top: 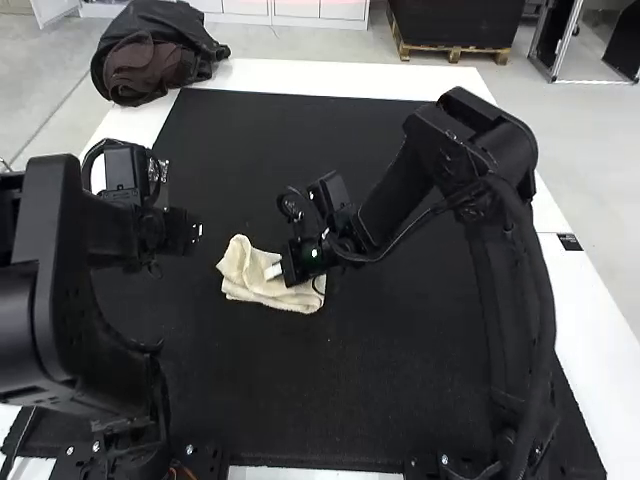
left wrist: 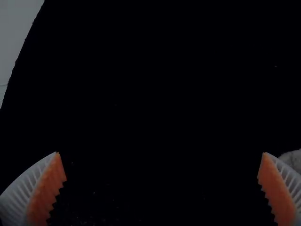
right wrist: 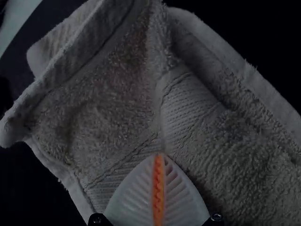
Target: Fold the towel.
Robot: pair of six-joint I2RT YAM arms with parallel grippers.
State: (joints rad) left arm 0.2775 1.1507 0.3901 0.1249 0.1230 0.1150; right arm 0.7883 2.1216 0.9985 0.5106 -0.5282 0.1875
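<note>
ok so the towel (top: pixel 245 272) is lying bunched w/ a few loose folds, right under the right claw (top: pixel 271 271), def not flat. Long axis goes roughly crosswise on the counter (top: pixel 400 78), a bit slanted: one end points at the left claw (top: pixel 195 232) side & sits slightly farther out, the other end runs back past the right claw, under its wrist. There's a raised, rounded fold on the end nearer the left claw, poking up & away from the arms. The near edge is fairly straight & runs along the long axis, approx.

Right claw is closed w/ a bit of towel pinched at the tips, afaict: its white ribbed fingers (right wrist: pixel 129 197) are together & a crease runs straight out from the tips, w/ the woven bands meeting there from both sides. It's got hold of the middle-ish part, not an end. Fuzzy cloth spreads out to both sides of the claw.

Left claw is wide open, orange pads (left wrist: pixel 44 195) well apart, nothing btwn them. It's off to the left of the towel, near it but not touching. Black mat (top: pixel 300 380) is under the towel & both claws, fwiw.
</note>
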